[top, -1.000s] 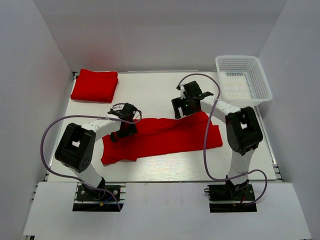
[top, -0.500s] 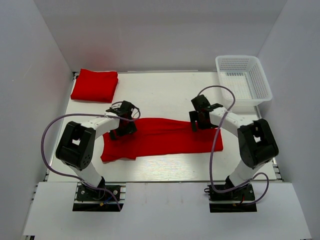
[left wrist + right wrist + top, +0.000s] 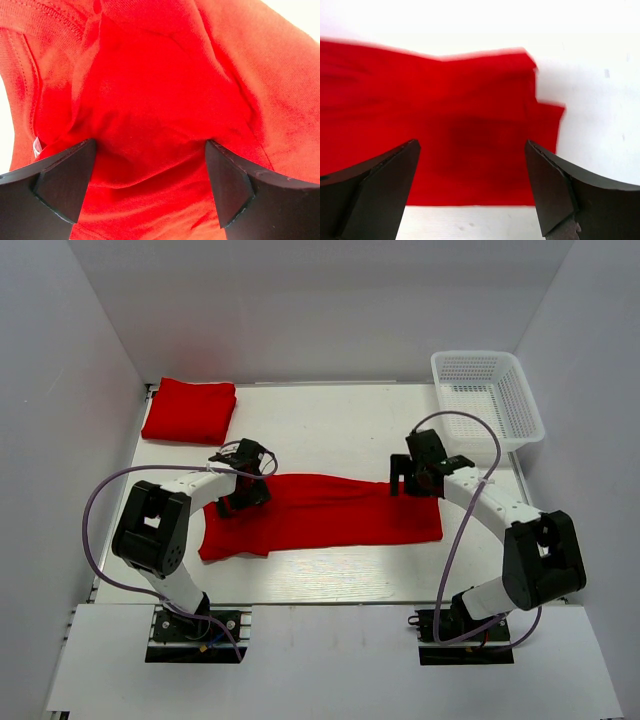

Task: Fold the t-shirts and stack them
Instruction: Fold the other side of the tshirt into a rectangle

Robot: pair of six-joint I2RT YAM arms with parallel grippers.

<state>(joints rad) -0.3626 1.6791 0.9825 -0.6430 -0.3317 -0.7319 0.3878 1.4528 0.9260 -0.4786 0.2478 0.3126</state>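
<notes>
Evidently mid-fold, the left gripper [image 3: 150, 195] and right gripper [image 3: 472, 195] hang released and empty over opposite ends of the t-shirt [image 3: 320, 515], which probably next needs regrasping for a crosswise fold.

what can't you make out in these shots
Top view: whether the left end effector touches the spread t-shirt; its own wrist hides the fingertips.
Left wrist view: the white neck tag, mostly tucked under a fold.
Right wrist view: the shirt's edge is blurred, its left part cut off by the frame.
Top view: layers in the folded t-shirt, too small.
</notes>
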